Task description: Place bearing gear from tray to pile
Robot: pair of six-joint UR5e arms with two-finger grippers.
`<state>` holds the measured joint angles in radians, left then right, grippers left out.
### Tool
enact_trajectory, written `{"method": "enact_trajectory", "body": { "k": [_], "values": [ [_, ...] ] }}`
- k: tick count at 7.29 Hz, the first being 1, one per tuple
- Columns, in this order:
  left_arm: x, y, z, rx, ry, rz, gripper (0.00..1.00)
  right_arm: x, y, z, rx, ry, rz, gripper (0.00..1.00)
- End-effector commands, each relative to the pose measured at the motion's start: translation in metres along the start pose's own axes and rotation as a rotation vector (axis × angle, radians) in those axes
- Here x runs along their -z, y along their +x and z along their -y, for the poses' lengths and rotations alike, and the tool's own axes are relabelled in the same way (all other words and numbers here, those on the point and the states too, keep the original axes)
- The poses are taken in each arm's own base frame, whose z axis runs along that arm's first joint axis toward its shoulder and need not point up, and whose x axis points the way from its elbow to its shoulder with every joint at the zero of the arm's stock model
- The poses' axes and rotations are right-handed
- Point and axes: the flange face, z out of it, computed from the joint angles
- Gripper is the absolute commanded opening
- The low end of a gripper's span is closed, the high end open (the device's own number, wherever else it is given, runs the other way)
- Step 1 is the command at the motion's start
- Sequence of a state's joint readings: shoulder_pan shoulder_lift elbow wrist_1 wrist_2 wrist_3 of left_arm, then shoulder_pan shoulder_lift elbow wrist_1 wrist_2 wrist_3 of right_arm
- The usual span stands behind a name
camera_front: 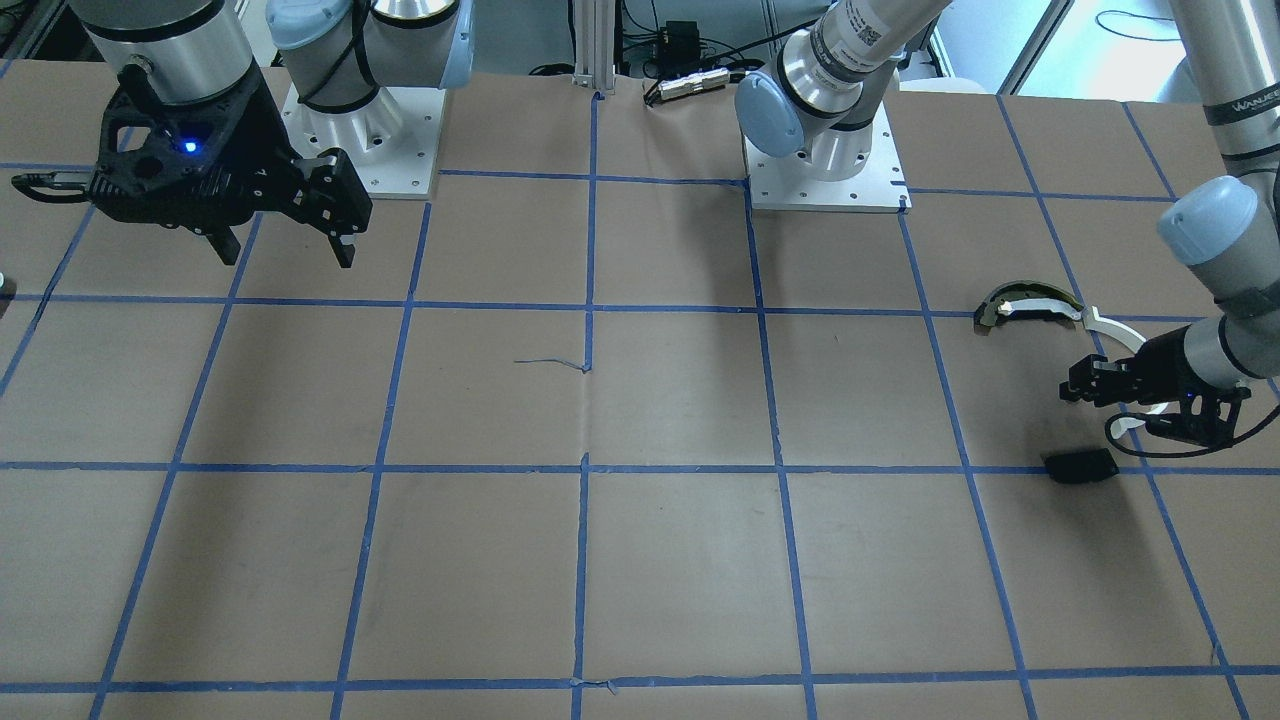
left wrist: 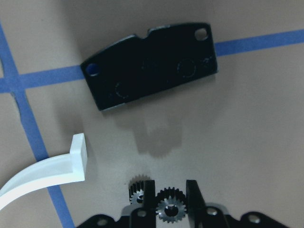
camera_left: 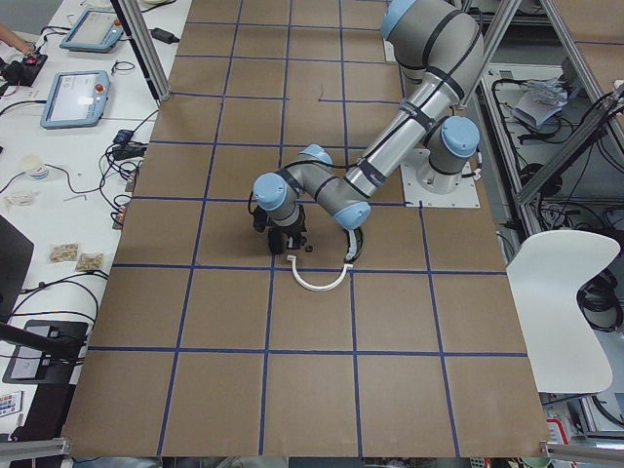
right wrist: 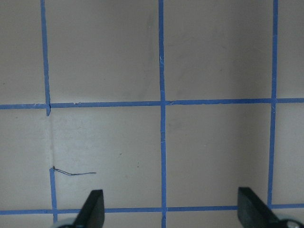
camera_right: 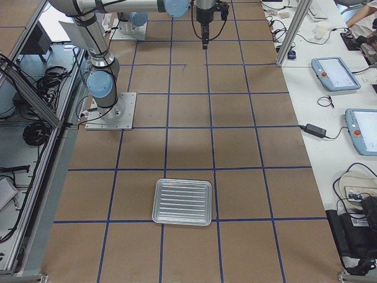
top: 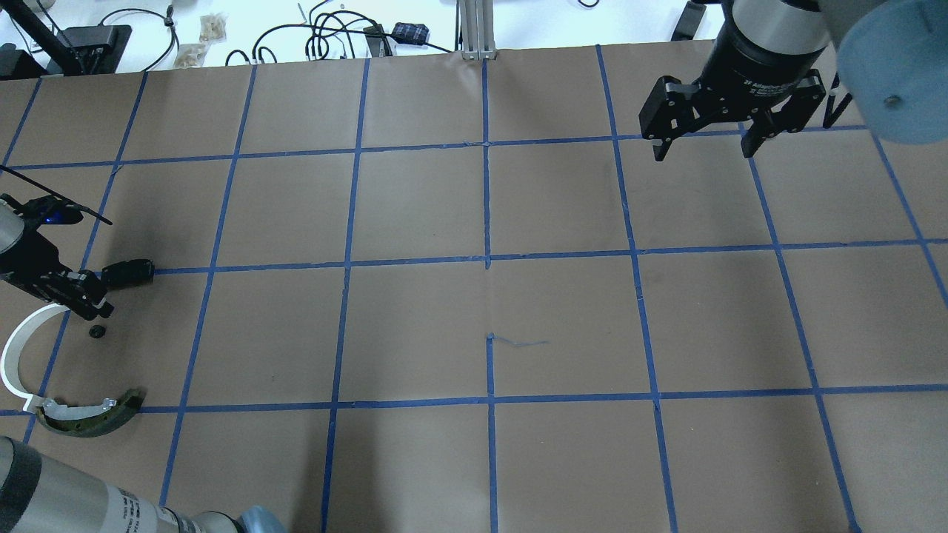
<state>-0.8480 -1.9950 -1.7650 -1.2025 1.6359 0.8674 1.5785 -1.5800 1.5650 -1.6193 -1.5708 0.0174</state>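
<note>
- My left gripper (left wrist: 170,197) pinched the bearing gear (left wrist: 169,208) near the black plate (left wrist: 151,64) and white arc (left wrist: 45,173).
- My right gripper (top: 732,126) hung spread, holding nothing.

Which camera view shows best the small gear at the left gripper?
The left wrist view: the gear sits between the left gripper's fingers, teeth plain, above the table. The overhead view shows only a dark dot beside the gripper. In the front and left views it is too small to tell; the right views miss it.
</note>
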Motion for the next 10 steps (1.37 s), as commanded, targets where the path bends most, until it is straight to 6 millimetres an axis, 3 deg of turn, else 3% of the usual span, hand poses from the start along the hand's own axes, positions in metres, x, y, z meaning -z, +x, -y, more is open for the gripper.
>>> {"method": "enact_trajectory", "body": {
  "k": [1, 7, 8, 9, 10],
  "values": [
    [0.0132, 0.0023, -0.0007, 0.005, 0.011, 0.015, 1.0, -0.0005, 0.0, -0.0001, 0.001, -0.001, 0.0, 1.0],
    [0.0098, 0.0085, -0.0046, 0.019, -0.027, -0.027, 1.0, -0.0004, 0.0, 0.0001, 0.001, 0.001, 0.0, 1.0],
    [0.0112, 0.008, -0.0041, 0.026, -0.023, -0.026, 0.87, -0.0004, 0.0, 0.0001, 0.001, 0.001, 0.0, 1.0],
    [0.0112, 0.0088, -0.0034, 0.024, -0.023, -0.026, 0.83, -0.0004, 0.0, 0.0001, 0.001, 0.001, 0.0, 1.0],
    [0.0118, 0.0084, -0.0044, 0.026, -0.023, -0.026, 0.66, -0.0004, 0.0, 0.0001, 0.001, 0.001, 0.0, 1.0]
  ]
}}
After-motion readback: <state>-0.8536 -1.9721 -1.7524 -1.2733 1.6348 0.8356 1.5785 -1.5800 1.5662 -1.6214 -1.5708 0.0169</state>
